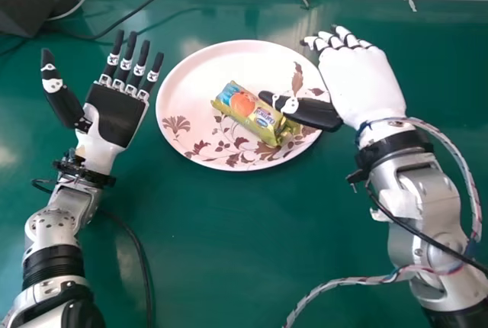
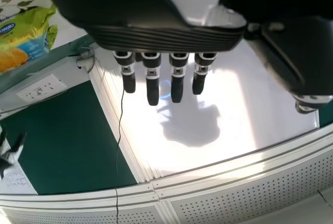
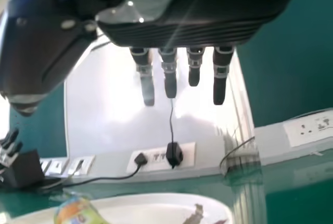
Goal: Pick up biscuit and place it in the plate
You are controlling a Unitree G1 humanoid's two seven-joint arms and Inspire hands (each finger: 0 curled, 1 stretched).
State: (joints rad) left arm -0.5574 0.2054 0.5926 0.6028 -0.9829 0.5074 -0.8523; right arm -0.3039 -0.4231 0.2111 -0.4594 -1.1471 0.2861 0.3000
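Findings, head view. The biscuit packet (image 1: 245,113) lies inside the plate (image 1: 181,84), upper middle of the frame, on its printed base, slanting from upper left to lower right. The plate rests on the green surface (image 1: 213,252).

The right hand (image 1: 364,80), upper right of the frame, is spread: fingers straight and pointing up the frame, thumb (image 1: 309,112) reaching leftward across the plate's rim to the packet's right-hand part. It pinches nothing. Whether the thumb touches the wrapper cannot be determined. The left hand (image 1: 114,118), left of the frame, is likewise spread, palm upward, apart from the plate and holding nothing.

Assessment. The placing appears complete; what is left is probably to withdraw the right hand.

Risks noted. Should the thumb sweep sideways on leaving, it could catch the wrapper's crimped end and drag the packet towards the rim, or over it. A low exit could let the thumb press on the rim and tip or slide the plate. The loose cable (image 1: 339,286) by the right forearm, lower right, could snag during a wide retreat. Lifting the thumb clear before moving outward is advised.
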